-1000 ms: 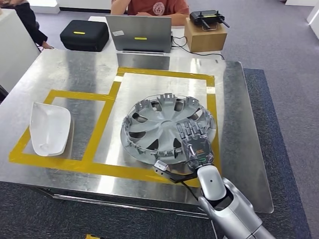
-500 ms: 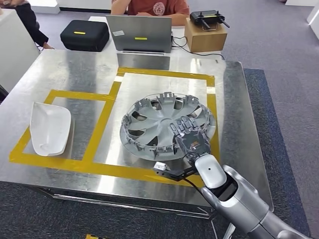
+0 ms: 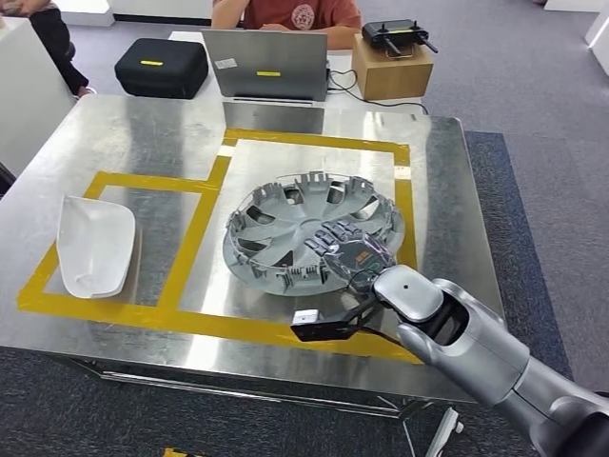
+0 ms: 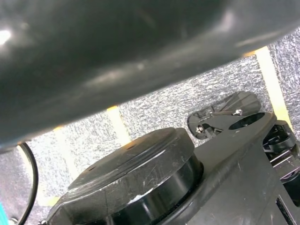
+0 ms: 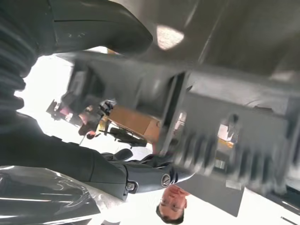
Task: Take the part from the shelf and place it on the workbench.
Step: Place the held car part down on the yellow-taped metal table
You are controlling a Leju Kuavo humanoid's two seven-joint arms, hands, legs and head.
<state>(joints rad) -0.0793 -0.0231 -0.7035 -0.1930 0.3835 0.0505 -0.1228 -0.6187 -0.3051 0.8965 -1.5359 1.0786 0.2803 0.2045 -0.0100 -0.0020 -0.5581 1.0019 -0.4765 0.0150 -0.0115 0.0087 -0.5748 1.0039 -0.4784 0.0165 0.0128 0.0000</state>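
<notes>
The part is a silver wheel cover [image 3: 287,228], face down with its clip-lined rim up. It sits inside the large yellow-taped square on the metal workbench [image 3: 144,133]. My right hand [image 3: 352,255] grips its near right rim, fingers lying over the inside of the cover. Whether the cover rests fully on the bench or is a little lifted at my hand, I cannot tell. In the right wrist view the blurred grey rim [image 5: 226,122] runs across between the thumb [image 5: 99,28] and the darker fingers [image 5: 106,168].
A white curved shell [image 3: 95,245] lies in the smaller taped rectangle at the left. Beyond the bench stand a laptop [image 3: 265,65], a black case [image 3: 161,67] and a cardboard box [image 3: 391,67], with a person [image 3: 302,14] seated behind them. Grey carpet surrounds the bench.
My right arm has stretched forward and to the left, carrying the wheel cover with it further into the taped square and away from the bench's near right edge.
</notes>
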